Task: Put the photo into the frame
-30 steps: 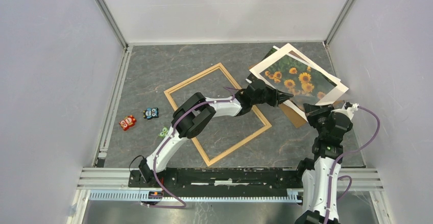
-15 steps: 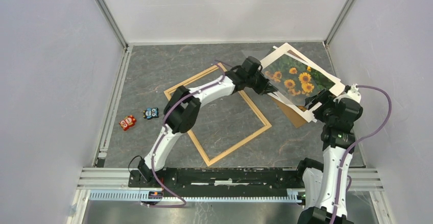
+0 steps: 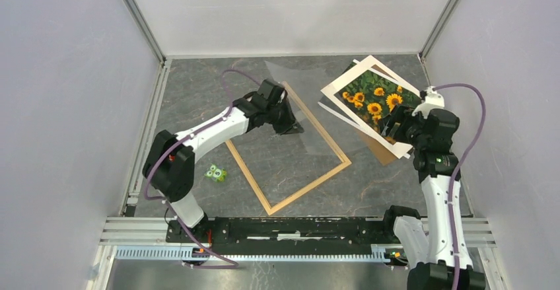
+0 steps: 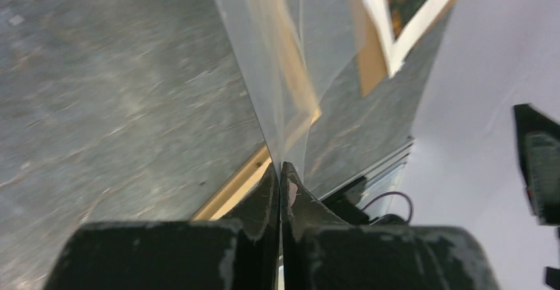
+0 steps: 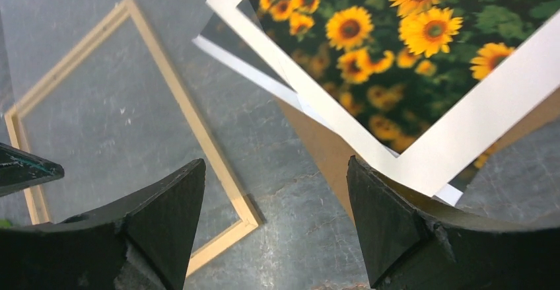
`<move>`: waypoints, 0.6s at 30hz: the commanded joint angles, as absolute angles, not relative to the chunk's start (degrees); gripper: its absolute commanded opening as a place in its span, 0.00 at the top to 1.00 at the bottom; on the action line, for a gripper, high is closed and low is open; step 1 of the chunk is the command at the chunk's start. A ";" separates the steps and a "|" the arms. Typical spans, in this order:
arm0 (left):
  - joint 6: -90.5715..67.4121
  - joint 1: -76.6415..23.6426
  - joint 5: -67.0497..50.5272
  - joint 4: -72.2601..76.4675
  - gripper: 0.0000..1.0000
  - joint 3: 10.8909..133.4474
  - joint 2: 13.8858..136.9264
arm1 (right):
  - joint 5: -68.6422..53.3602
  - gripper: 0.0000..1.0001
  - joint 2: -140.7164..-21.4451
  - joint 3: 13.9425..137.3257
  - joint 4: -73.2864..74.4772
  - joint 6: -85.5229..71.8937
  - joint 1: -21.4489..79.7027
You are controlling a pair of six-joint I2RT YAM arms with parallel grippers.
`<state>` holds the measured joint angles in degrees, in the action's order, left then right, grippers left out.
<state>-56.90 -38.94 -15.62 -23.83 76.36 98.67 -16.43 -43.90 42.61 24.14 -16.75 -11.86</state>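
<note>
Bright, even light from above leaves only faint shadows on the desk (image 3: 198,98). The overhead view is sharp. Motion blur smears the left wrist view, and the clear sheet (image 4: 277,72) looks hazy. In the right wrist view the photo (image 5: 396,59) is slightly soft, the right tool (image 5: 276,171) dark and unfocused.

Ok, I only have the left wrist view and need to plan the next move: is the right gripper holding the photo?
Observer: No. The right gripper is open above the photo's near corner, holding nothing.
Operator: Where does the photo lie?
Observer: Face up on a brown backing board, right of the frame, not overlapping it.
Operator: And what I'm holding?
Observer: From above, the left gripper pinches the clear sheet over the frame's right side.
</note>
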 commanded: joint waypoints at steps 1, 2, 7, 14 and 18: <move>-51.33 -37.34 -17.26 -20.61 0.98 68.23 91.88 | -18.45 0.17 -47.12 42.93 23.12 -11.42 -8.23; -51.93 -37.02 -16.93 -19.14 0.98 66.09 90.16 | -17.83 0.17 -47.63 42.53 23.26 -10.78 -7.46; -54.94 -35.23 -17.30 -7.52 0.98 53.14 82.05 | -17.18 0.17 -48.82 40.97 22.91 -9.99 -4.81; -55.01 -33.84 -14.99 -4.42 0.98 44.45 75.96 | -16.37 0.16 -49.54 40.22 22.14 -9.58 -3.10; -59.04 -33.51 -13.61 2.43 0.98 37.19 71.87 | -16.86 0.17 -50.56 39.99 21.84 -9.56 -2.64</move>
<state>-55.57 -34.09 -16.14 -7.51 43.05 76.49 -16.80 -49.71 40.40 23.79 -10.61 -3.20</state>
